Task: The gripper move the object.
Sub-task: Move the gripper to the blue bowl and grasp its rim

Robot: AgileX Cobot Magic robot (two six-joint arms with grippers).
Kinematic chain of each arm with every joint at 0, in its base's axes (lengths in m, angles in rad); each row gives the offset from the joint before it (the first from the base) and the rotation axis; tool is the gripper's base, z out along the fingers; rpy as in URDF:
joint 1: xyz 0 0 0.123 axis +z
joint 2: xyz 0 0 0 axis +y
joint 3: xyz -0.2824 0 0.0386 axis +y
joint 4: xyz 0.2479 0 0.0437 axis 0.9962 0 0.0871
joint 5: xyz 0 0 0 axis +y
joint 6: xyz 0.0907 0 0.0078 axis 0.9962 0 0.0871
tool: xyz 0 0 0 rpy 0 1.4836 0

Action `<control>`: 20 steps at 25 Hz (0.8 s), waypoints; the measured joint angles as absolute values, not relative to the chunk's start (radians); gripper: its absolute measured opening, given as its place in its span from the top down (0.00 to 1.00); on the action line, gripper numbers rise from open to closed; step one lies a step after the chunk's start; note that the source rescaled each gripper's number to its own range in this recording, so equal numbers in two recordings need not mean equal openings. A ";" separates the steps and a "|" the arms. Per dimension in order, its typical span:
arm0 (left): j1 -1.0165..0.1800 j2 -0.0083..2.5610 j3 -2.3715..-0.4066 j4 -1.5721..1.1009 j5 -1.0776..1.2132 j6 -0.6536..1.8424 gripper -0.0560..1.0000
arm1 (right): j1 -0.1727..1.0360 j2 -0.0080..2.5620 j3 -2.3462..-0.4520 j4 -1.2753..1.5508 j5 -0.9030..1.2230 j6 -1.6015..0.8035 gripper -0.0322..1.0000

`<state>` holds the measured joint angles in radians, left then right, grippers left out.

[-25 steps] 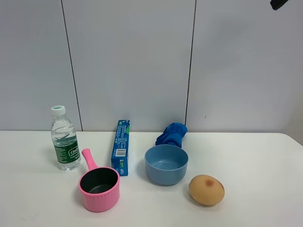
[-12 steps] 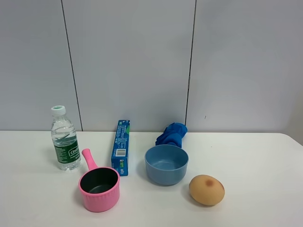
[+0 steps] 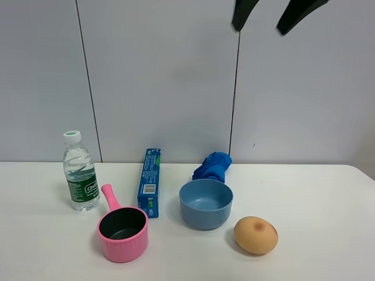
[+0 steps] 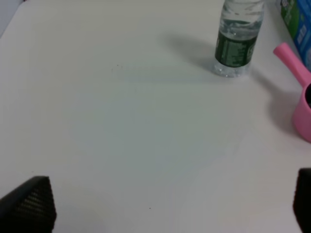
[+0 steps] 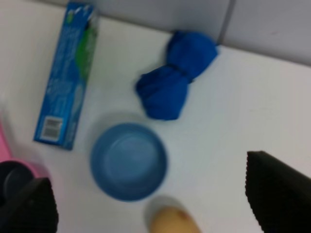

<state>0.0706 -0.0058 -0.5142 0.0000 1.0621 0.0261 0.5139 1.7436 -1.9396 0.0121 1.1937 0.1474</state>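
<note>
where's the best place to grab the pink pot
Probably the handle of the pink pot, from above, jaws across its width. It is a narrow bar slanting up and back from the rim toward the bottle, with a gap on each side; the round body looks far wider.

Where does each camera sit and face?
Exterior high: faces the table and wall; right gripper shows at top.
Left wrist: above the table, looking down at water bottle and pink pot; left gripper open.
Right wrist: high, looking down at blue bowl and blue cloth; jaws open.
Shared: exterior and right wrist both show blue bowl.
</note>
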 joint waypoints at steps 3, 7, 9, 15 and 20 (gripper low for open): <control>0.071 -0.006 -0.514 0.000 1.062 0.026 0.00 | 0.573 1.868 -1.940 0.012 1.120 0.218 0.22; 0.071 -0.006 -0.514 0.000 1.062 0.026 0.00 | 0.596 1.990 -1.940 0.016 0.965 0.315 0.22; 0.071 -0.006 -0.514 0.000 1.062 0.026 0.00 | 0.596 2.024 -1.940 0.017 0.907 0.340 0.22; 0.071 -0.006 -0.514 0.000 1.062 0.026 0.00 | 0.596 2.094 -1.940 0.070 0.802 0.396 0.22; 0.071 -0.006 -0.514 0.000 1.062 0.026 0.00 | 0.596 2.119 -1.940 0.132 0.760 0.432 0.22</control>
<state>0.0706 -0.0058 -0.5142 0.0000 1.0621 0.0261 0.5965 2.1190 -1.9396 0.1320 0.7600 0.4324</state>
